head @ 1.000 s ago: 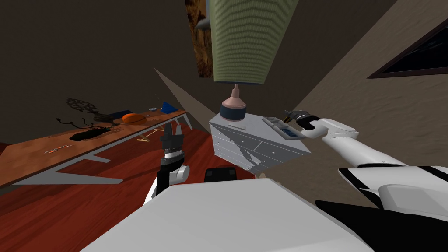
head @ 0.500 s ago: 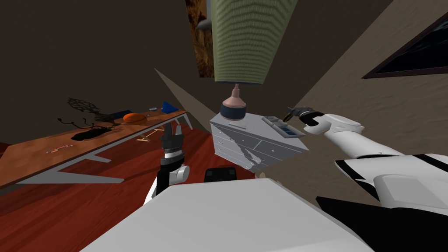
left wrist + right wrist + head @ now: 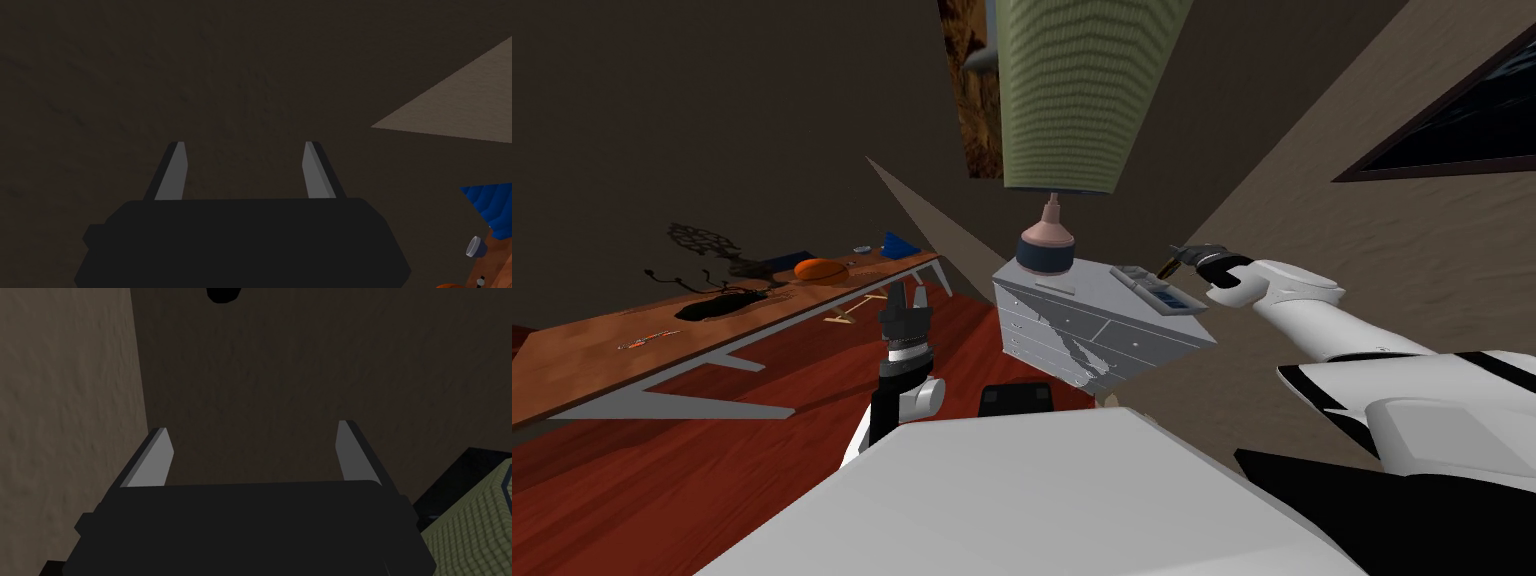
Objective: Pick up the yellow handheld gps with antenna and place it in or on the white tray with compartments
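Nearest to us, left of the grey dresser (image 3: 1102, 335) and out over the red floor (image 3: 812, 400), our left gripper (image 3: 908, 292) points upward with its 2 fingers spread wide and nothing between them. The dresser stands in the corner of the room with its drawer fronts turned toward us. On the right part of the dresser's top lies the light grey tray (image 3: 1124, 277), divided into compartments, with a blue patch (image 3: 1169, 299) in the end closest to us. Our right arm reaches in from the right of the dresser, and our right gripper (image 3: 252, 430) hangs in the air to the right of the tray; its wrist view shows its 2 fingers standing apart with an empty gap between them, so it grips nothing. At that gripper's tip, over the far right edge of the dresser's top, we see a small dark shape with a yellowish rim that we take for the gps (image 3: 1169, 268); it is too small for us to tell whether it rests on the tray, on the dresser or against the fingers. On the left rear of the dresser's top stands a lamp (image 3: 1045, 245) with a pink base, a dark band and a tall green shade. Farther off, left of the dresser, a long wooden table (image 3: 662, 340) on white legs carries an orange thing (image 3: 818, 269), a small cup (image 3: 861, 249) and a blue thing (image 3: 896, 243)
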